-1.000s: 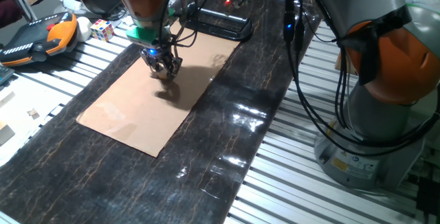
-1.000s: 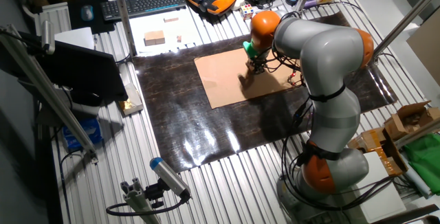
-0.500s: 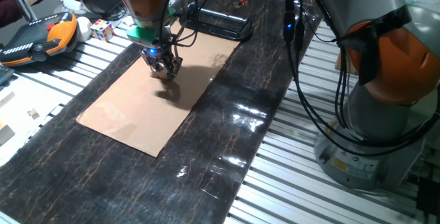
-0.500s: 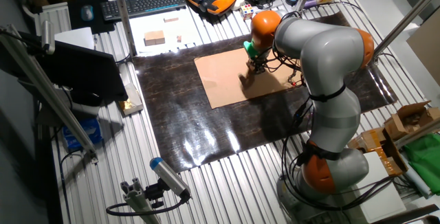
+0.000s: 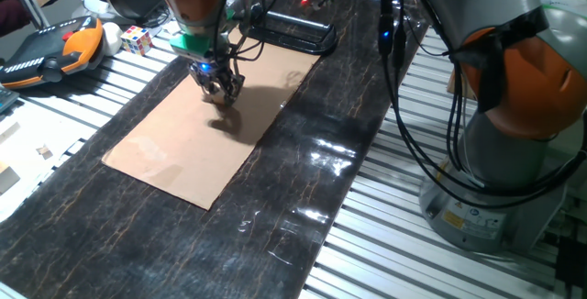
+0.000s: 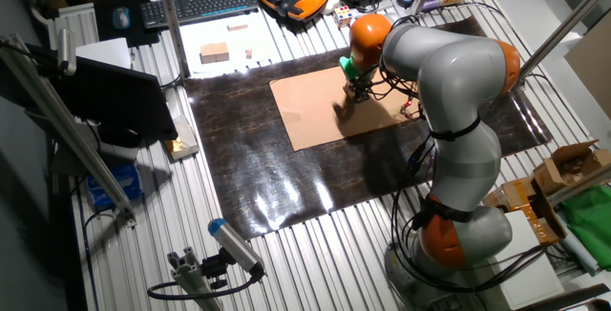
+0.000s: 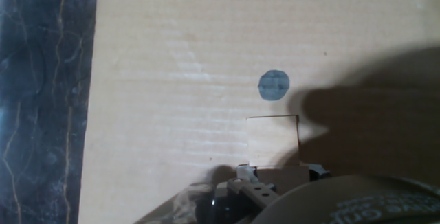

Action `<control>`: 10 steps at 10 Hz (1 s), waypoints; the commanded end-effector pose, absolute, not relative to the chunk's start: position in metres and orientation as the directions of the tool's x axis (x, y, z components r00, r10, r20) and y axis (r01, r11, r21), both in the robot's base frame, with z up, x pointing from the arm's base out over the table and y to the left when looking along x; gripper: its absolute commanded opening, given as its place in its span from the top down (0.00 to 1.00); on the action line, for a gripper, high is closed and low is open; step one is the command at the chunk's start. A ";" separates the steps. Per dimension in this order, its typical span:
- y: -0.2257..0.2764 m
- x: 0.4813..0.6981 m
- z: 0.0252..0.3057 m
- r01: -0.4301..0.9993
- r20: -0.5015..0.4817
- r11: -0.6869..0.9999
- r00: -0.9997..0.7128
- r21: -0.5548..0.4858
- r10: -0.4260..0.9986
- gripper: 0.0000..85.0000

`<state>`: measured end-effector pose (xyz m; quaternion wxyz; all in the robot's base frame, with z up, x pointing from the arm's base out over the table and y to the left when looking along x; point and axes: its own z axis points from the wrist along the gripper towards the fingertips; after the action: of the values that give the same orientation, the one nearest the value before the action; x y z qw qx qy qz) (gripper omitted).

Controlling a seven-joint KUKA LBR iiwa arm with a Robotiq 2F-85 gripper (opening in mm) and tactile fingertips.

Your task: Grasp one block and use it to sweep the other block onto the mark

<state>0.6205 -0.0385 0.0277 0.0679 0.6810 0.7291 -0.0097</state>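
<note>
In the hand view, the nearest thing is the tool [image 7: 278, 176], whose dark fingertips sit at the bottom edge of the frame. Directly ahead of them lies a tan block [image 7: 273, 140], nearly square in outline, its edges running parallel to the picture edges, with no clear long axis. Its near edge meets the fingertips, but whether the tool is closed on this block, or on another one hidden beneath it, cannot be told from any view. Just beyond the block's far edge, apart from it by a narrow strip of bare board, is the mark [image 7: 273, 85], a small dark round dot. A broad shadow covers the board to the right of the block and the mark.

All of this lies on a tan cardboard sheet [image 5: 197, 129], which rests on a dark marbled mat [image 5: 303, 166] spread over the slatted tabletop [image 5: 404, 244]. In one fixed view the tool [image 5: 220, 93] points straight down at the far part of the cardboard, and the blocks are too small to make out there. In the other fixed view the tool [image 6: 355, 94] stands over the cardboard's right half.

Farther off are a colourful puzzle cube [image 5: 137, 38] and an orange-and-black handheld controller [image 5: 55, 49].
</note>
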 end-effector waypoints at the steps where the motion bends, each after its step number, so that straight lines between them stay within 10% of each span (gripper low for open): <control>1: -0.039 0.621 0.028 0.994 -0.111 0.073 -0.064 0.079 0.992 0.99; 10: -0.043 0.622 0.025 0.994 -0.108 0.079 -0.071 0.079 0.992 0.99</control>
<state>0.6218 -0.0431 0.0259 0.0668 0.6783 0.7317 -0.0077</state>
